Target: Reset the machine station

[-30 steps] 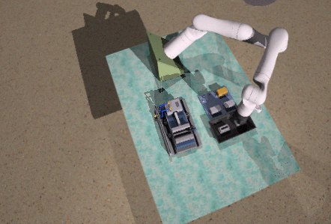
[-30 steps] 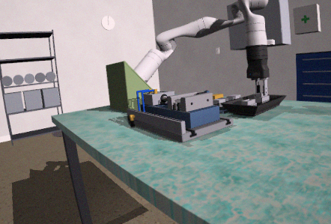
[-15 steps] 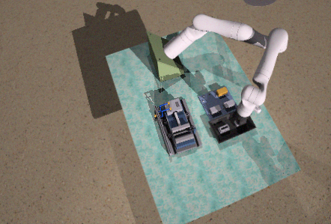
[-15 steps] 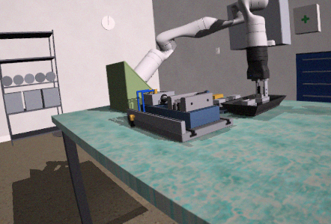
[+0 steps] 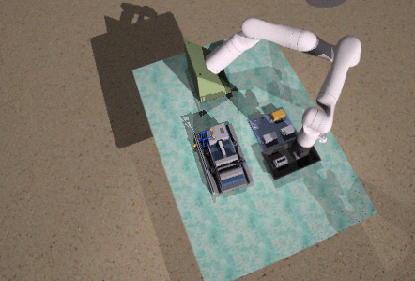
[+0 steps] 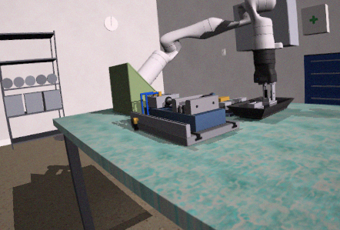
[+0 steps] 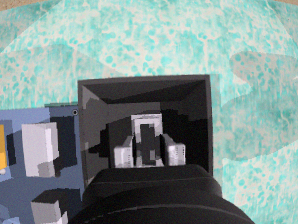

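My gripper [image 7: 148, 145] reaches down into the black outfeed tray and is shut on a grey finished part [image 7: 147, 131] with a dark pocket in its top. The part sits low inside the tray; I cannot tell whether it touches the tray floor. In the overhead view the gripper [image 5: 300, 153] is over the tray's right half, and another pocketed part [image 5: 281, 161] lies in the tray's left half. The side view shows the fingers [image 6: 269, 98] inside the tray. The infeed plate [image 5: 273, 130] holds a yellow brass blank [image 5: 279, 115] and two grey blanks [image 5: 268, 138] [image 5: 287, 131].
The vise [image 5: 222, 157] with blue hoses stands left of the tray, and what lies between its jaws is unclear. A green wedge-shaped block [image 5: 203, 73] stands at the back by the arm's base. The infeed plate touches the tray's far side.
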